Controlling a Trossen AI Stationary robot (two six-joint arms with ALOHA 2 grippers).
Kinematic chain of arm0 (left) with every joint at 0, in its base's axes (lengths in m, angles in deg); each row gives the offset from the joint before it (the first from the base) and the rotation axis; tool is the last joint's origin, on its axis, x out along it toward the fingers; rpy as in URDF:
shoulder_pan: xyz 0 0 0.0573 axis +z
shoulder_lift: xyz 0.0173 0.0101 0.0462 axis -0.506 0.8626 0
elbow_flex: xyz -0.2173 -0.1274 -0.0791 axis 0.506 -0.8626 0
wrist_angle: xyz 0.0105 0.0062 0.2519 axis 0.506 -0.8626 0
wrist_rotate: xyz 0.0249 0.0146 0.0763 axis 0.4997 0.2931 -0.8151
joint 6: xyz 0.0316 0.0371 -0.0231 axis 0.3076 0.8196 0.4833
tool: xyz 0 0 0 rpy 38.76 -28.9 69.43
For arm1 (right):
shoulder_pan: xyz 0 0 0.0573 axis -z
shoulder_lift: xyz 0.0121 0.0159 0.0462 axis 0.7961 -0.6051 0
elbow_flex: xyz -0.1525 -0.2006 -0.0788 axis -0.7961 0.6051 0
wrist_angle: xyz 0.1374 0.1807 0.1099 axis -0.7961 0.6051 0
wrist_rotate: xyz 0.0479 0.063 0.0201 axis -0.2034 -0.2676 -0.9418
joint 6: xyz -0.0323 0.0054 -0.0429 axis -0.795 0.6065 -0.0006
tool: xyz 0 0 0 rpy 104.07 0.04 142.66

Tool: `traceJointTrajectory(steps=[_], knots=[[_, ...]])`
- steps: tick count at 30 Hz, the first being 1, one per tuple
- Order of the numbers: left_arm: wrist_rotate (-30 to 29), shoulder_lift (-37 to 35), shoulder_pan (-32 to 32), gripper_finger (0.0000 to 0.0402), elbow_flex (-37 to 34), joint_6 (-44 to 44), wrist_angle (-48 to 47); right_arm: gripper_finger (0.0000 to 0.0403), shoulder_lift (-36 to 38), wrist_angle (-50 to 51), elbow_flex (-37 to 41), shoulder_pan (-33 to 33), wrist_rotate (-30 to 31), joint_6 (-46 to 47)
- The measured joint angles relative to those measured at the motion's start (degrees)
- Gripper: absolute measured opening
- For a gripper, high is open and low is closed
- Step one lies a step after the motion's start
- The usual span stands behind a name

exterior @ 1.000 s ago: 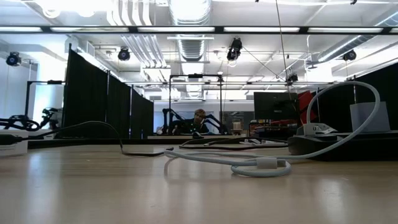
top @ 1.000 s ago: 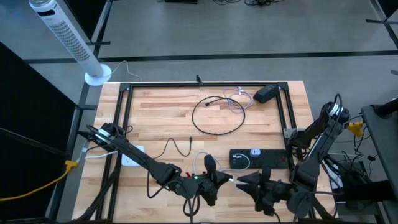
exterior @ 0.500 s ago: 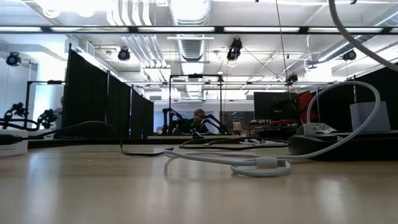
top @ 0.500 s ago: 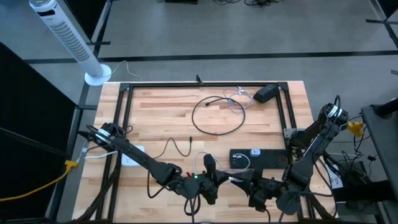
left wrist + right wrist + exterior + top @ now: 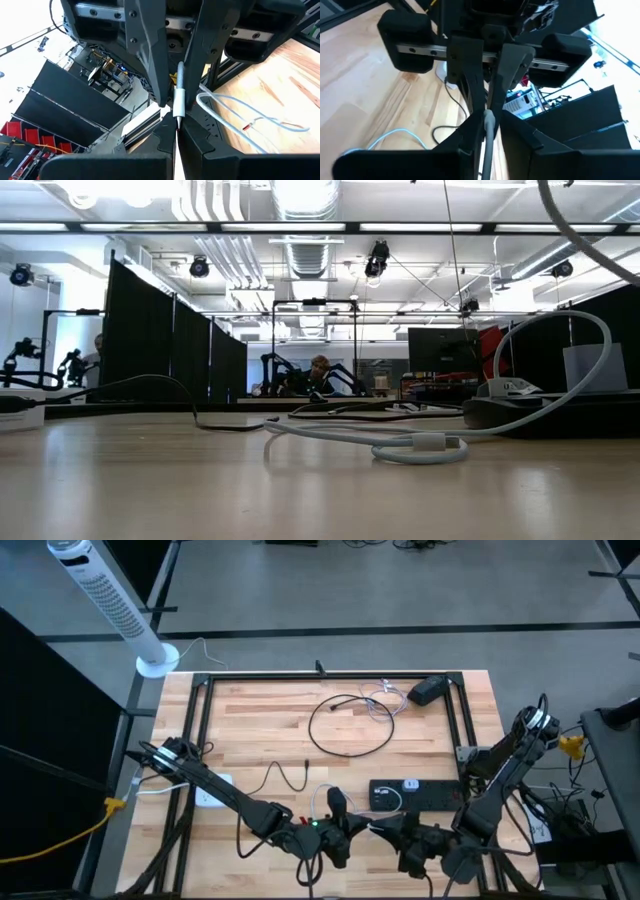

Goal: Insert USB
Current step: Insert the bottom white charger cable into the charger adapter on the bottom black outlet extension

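A white USB cable (image 5: 322, 802) runs from a loop on the table up to the space between my two grippers, near the table's front edge. Its slim silvery plug end (image 5: 180, 77) juts out of my left gripper (image 5: 352, 829), which is shut on it. My right gripper (image 5: 378, 830) faces it from the right and is closing around the cable behind the plug. The black power strip (image 5: 412, 793) lies flat just beyond them. In the low view the cable's slack (image 5: 420, 446) rests on the table. My left gripper pinches the plug's silvery tip between its two fingers, coming level from the table's left and lying along it. The end is lifted clear and points at my left gripper. My right gripper has the cable behind the plug between its two fingers (image 5: 470, 137), level from the right, along it.
A black cable ring (image 5: 350, 726), a black adapter (image 5: 430, 691) and a thin black lead (image 5: 285, 776) lie farther back. A white box (image 5: 211, 792) sits at the left. A black metal frame (image 5: 330, 676) borders the table.
My right gripper has moved toward the table's left, up to the left gripper, and its fingers have closed in around the cable behind the plug. A stretch of the cable has swung into the upper right of the low view.
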Motion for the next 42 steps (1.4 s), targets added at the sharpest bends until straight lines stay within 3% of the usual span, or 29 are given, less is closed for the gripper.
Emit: traceJointTrajectory(steps=[8,18,26,30,34,38,42], knots=[[0.0,0.0,0.0,0.0000,0.0,-0.2,-0.4,0.0077,0.0,0.4,0.0,0.6,-0.6,1.2],[0.0,0.0,0.0,0.0000,0.0,-0.4,-0.5,0.0012,0.0,0.7,0.0,0.6,-0.7,1.9],[-1.0,0.0,0.1,0.0000,0.0,-0.4,-1.4,0.0011,1.5,4.9,-0.2,0.7,-1.5,10.2],[-1.5,-0.1,0.1,0.0001,0.0,-0.5,-4.9,0.0011,3.2,18.0,-4.6,0.7,-4.0,22.7],[-5.2,0.0,0.1,0.0006,0.0,-1.4,-8.1,0.0011,4.1,38.1,-11.4,0.7,-5.7,41.1],[-10.8,0.0,0.3,0.0009,0.0,-2.1,-10.6,0.0011,4.0,57.2,-16.2,2.8,-13.7,63.3],[-12.5,0.0,0.7,0.0008,0.0,-2.8,-12.0,0.0011,4.2,70.0,-16.7,6.1,-25.5,80.2]])
